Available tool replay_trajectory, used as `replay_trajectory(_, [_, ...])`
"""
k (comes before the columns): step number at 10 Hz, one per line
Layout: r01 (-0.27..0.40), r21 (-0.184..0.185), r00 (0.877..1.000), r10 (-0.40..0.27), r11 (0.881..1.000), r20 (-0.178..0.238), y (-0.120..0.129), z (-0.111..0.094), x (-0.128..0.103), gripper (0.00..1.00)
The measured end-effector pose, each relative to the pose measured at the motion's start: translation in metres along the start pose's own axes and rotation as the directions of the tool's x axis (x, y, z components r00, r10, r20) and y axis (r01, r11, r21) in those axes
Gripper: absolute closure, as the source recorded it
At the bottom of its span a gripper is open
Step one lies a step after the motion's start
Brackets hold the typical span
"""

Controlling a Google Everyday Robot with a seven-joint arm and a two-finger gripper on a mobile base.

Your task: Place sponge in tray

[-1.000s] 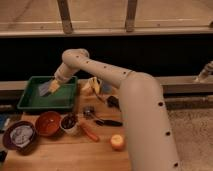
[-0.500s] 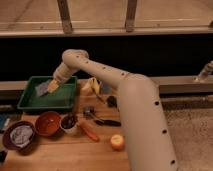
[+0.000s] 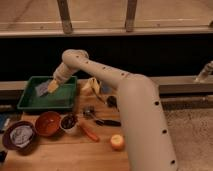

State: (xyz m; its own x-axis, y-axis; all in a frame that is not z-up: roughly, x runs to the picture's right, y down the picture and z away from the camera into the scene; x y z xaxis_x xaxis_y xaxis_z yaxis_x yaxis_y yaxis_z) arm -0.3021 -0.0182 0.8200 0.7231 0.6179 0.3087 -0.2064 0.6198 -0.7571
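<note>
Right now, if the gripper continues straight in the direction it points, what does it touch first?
The gripper points down-left into the green tray, carrying the yellow sponge. It would probably meet the tray floor first, near the grey item; depth is unclear.

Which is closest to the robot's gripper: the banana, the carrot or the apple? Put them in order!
The gripper is over the green tray.
1. Banana, just right of the tray.
2. Carrot, at the middle of the table.
3. Apple, front right.
</note>
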Motion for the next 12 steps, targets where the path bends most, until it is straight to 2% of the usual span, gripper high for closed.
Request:
replay_trajectory(2, [-0.001, 0.001, 1.000, 0.001, 1.000, 0.000, -0.0005, -0.0003, 0.0007, 0.24])
replay_trajectory(3, [0.000, 0.001, 1.000, 0.000, 1.000, 0.000, -0.0003, -0.0002, 0.0005, 0.20])
replay_trajectory(12, [-0.001, 0.001, 1.000, 0.001, 1.000, 0.000, -0.0005, -0.0005, 0.0008, 0.20])
